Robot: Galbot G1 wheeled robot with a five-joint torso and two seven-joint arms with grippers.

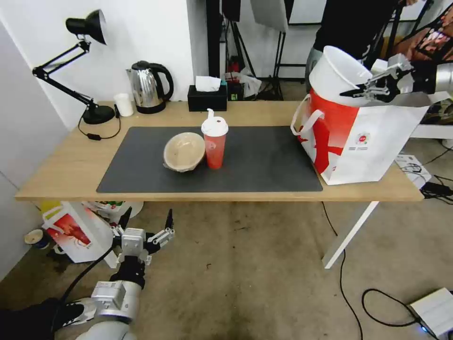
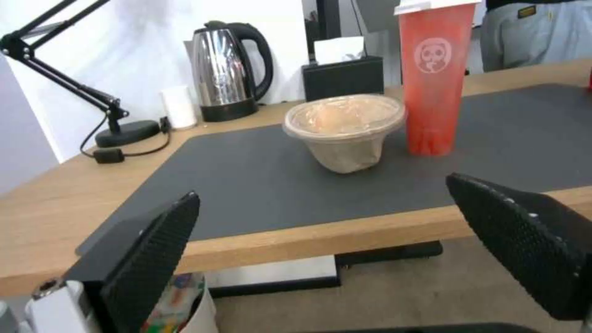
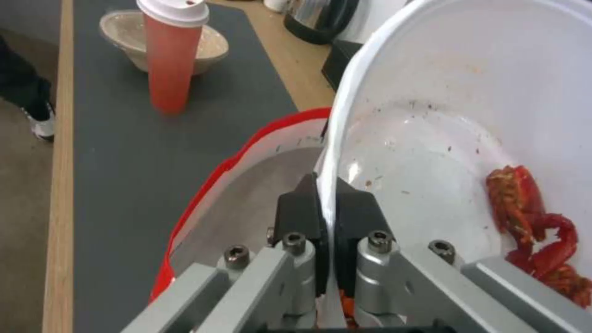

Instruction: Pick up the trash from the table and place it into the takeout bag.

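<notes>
Right gripper [image 1: 351, 92]: pinches white bowl [image 1: 336, 75] rim, tilted over bag [image 1: 358, 137].
Left gripper [image 1: 146, 219]: spread wide, below table [image 1: 61, 165] edge.
Mat [image 1: 264, 160]: cup [image 1: 214, 141] beside tan bowl [image 1: 184, 151].

White wall [image 1: 141, 33] at 11 o'clock, black desk lamp [image 1: 80, 66] beside steel kettle [image 1: 148, 87], stained concrete floor [image 1: 250, 269] at 6.

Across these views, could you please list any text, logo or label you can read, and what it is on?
No words can be read.
Red drink cup: round panda-face logo, no lettering.
Takeout bag: small round red logo with print beneath, too small to read.
Smaller white bag under the table: red picture, no readable text.
</notes>
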